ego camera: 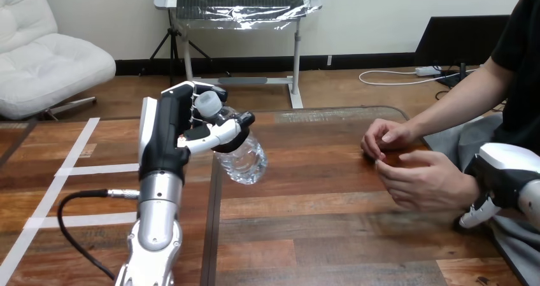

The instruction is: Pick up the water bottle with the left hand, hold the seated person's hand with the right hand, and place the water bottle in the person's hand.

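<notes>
The clear plastic water bottle (245,160), tilted with its white cap (207,101) uppermost, hangs above the wooden table (318,235) at centre left. The left hand (167,130) has its fingers and thumb clamped round the neck. The bottle looks nearly empty, so likely light, thin-walled, crushable and slick, and the free lower body suits the handover. At right the person's hands (423,181) rest together. The right hand (506,168) sits beside the nearer wrist; whether it grips cannot be told.

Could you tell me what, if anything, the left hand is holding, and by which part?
The left hand holds the water bottle by its top end, around the neck.
</notes>
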`<state>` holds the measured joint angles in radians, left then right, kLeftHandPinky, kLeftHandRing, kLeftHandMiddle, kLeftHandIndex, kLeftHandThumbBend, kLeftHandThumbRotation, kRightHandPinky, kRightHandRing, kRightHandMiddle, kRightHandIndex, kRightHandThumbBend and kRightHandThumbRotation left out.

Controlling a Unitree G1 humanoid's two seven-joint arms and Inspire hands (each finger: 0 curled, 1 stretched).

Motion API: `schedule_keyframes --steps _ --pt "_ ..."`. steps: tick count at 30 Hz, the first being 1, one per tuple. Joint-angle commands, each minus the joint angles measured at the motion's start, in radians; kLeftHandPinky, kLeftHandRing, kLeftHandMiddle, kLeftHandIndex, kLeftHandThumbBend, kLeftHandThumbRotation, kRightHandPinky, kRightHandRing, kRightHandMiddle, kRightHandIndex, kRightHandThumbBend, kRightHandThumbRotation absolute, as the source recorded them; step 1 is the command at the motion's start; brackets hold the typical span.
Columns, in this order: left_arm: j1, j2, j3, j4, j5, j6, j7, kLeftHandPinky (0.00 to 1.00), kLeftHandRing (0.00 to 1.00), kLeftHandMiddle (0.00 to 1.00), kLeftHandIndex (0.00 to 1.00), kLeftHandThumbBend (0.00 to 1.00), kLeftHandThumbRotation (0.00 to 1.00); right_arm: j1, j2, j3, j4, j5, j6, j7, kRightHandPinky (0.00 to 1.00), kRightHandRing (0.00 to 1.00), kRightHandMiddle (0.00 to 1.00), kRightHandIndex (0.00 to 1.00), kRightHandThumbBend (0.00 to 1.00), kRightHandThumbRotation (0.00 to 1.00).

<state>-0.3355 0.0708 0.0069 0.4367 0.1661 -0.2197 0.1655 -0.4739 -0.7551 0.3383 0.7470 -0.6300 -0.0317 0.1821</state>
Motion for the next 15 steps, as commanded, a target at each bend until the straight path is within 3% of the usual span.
schedule_keyframes --steps 1,15 --pt "-0.12 -0.027 -0.023 -0.089 0.005 0.006 0.0 0.4 0.43 0.45 0.49 0.67 0.0 0.006 -0.023 -0.029 -0.068 0.013 -0.006 -0.004 0.11 0.2 0.3 0.35 0.69 0.0" --pt "-0.157 -0.072 -0.059 -0.1 0.014 0.03 -0.006 0.42 0.43 0.45 0.49 0.66 0.0 0.033 -0.036 -0.065 -0.187 0.017 0.049 0.04 0.12 0.2 0.3 0.34 0.67 0.0"
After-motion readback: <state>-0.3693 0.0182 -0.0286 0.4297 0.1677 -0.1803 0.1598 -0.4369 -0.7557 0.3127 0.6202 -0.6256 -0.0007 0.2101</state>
